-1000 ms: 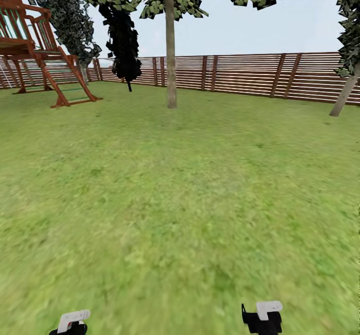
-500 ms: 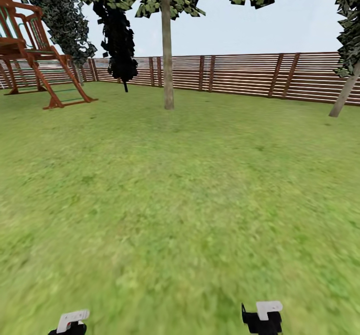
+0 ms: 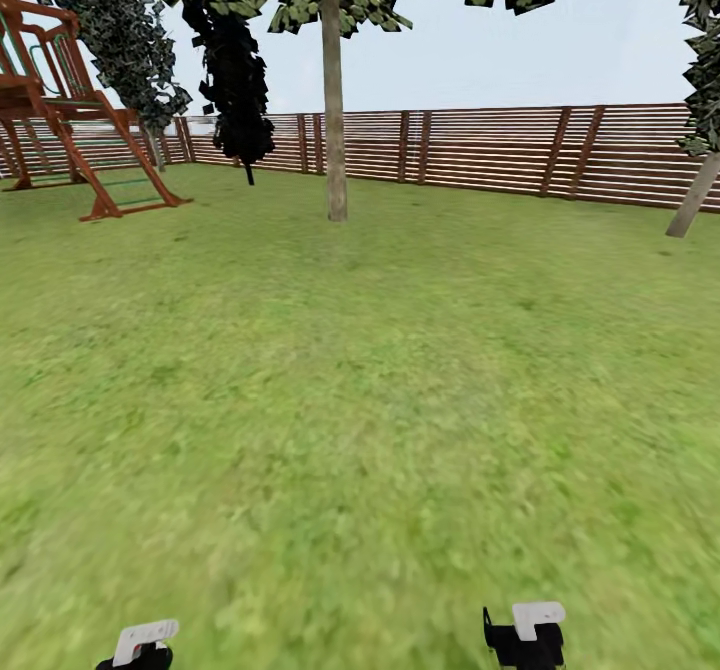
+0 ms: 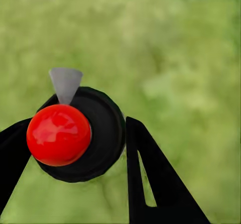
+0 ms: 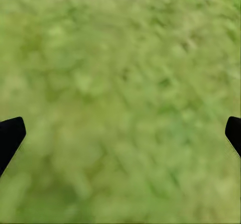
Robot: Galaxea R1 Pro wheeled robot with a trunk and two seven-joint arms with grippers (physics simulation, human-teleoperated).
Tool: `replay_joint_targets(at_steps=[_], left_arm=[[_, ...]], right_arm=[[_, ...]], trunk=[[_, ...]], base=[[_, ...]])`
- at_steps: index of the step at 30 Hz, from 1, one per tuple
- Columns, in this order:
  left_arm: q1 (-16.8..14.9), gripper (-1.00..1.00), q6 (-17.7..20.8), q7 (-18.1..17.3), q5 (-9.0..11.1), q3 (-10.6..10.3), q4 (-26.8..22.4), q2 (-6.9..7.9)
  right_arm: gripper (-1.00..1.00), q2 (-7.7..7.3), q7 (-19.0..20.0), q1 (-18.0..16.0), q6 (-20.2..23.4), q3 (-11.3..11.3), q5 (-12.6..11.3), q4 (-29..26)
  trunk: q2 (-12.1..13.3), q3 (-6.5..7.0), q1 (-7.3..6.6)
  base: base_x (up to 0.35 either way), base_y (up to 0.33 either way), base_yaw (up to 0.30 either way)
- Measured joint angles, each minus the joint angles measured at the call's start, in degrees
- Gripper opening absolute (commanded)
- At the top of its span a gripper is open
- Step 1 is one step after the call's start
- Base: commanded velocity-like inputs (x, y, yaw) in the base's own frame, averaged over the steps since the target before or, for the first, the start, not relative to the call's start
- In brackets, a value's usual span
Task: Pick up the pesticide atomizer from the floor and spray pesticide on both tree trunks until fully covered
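Now the left pincer (image 4: 75, 148) clasps the atomizer (image 4: 80, 133) between its fingers; the right pincer (image 5: 120, 133) gapes wide.

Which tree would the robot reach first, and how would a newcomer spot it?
Follow the slatted fence to mid-lawn: one tree stands alone on the grass. Its pale straight trunk is bare, unlike the dark cypress-like trees left.
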Motion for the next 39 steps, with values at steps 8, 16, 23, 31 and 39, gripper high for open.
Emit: replay_joint_targets(at_steps=[8, 16, 23, 31, 39], left_arm=[[-0.01, -1.0, -0.05, 0.0, 0.0, 0.0, 0.0, 0.0], [-0.01, -1.0, -0.02, 0.0, 0.0, 0.0, 0.0, 0.0], [0.01, -1.0, 0.02, 0.0, 0.0, 0.01, 0.0, 0.06], [0.0, -1.0, 0.02, 0.0, 0.0, 0.01, 0.0, 0.06], [-0.01, -1.0, 0.02, 0.0, 0.0, 0.0, 0.0, 0.05]], right_arm=[[1.0, 0.0, 0.0, 0.0, 0.0, 0.0, -0.01, 0.0], [1.0, 0.0, 0.0, 0.0, 0.0, 0.0, -0.01, 0.0], [1.0, 0.0, 0.0, 0.0, 0.0, 0.0, 0.0, 0.05], [1.0, -0.09, 0.0, 0.0, 0.0, 0.0, 0.06, 0.03], [1.0, -0.09, 0.0, 0.0, 0.0, 0.0, 0.06, 0.04]], trunk=[[0.0, 0.0, 0.0], [0.0, 0.0, 0.0], [0.0, 0.0, 0.0], [0.0, 0.0, 0.0], [0.0, 0.0, 0.0]], base=[[0.34, 0.0, 0.0], [0.34, 0.0, 0.0], [0.34, 0.0, 0.0], [0.34, 0.0, 0.0], [0.34, 0.0, 0.0]])
